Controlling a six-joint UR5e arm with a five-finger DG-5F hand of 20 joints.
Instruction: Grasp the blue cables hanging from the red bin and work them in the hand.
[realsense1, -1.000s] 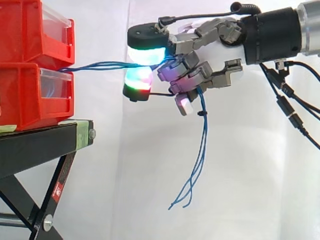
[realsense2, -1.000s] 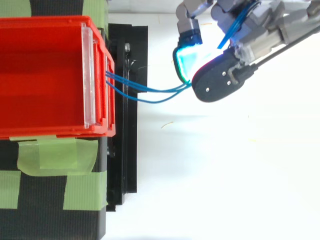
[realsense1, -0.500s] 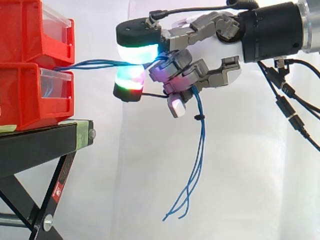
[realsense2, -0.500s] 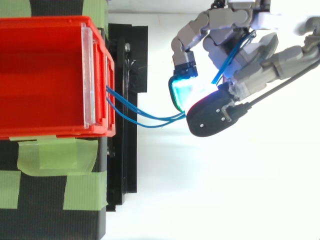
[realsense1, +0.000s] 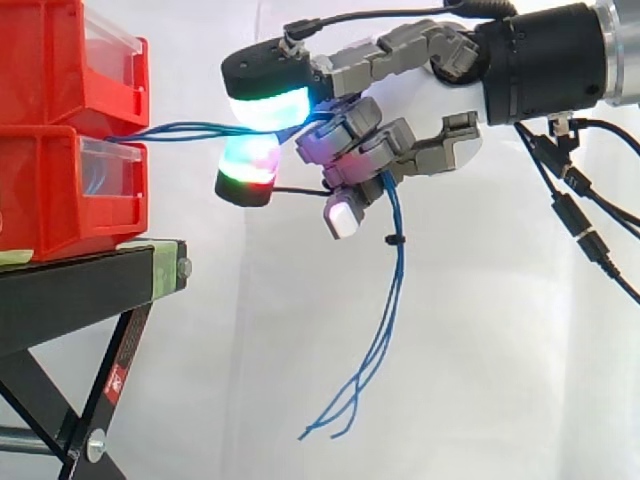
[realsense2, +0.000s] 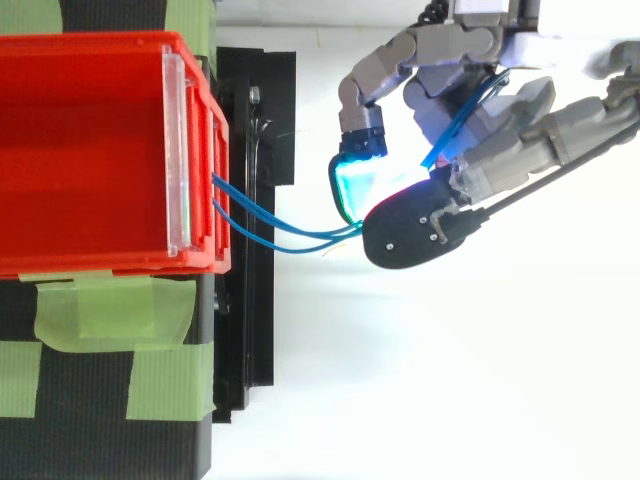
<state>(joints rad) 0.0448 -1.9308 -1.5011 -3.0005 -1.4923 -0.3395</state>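
Observation:
Thin blue cables (realsense1: 180, 129) run from the front of the stacked red bins (realsense1: 70, 130) rightward into my hand (realsense1: 400, 130). The hand's fingers are curled round the strands, and two glowing pads (realsense1: 262, 105) pinch them near the bin side. Past the fingers the cables (realsense1: 392, 290) hang down loose, tied by a small black band, their ends dangling low. In the top view the cables (realsense2: 280, 230) leave the red bin (realsense2: 90, 150) and curve into the hand (realsense2: 480, 150), under a cyan-lit pad (realsense2: 355, 185).
The bins stand on a black stand (realsense1: 90, 290) with green tape (realsense2: 110, 310) on its top. A white curtain hangs behind. Open space lies below and right of the hand.
The hand has shifted left toward the bin, keeping its hold on the cables. The run between bin and hand has shortened and the dangling ends have swung left.

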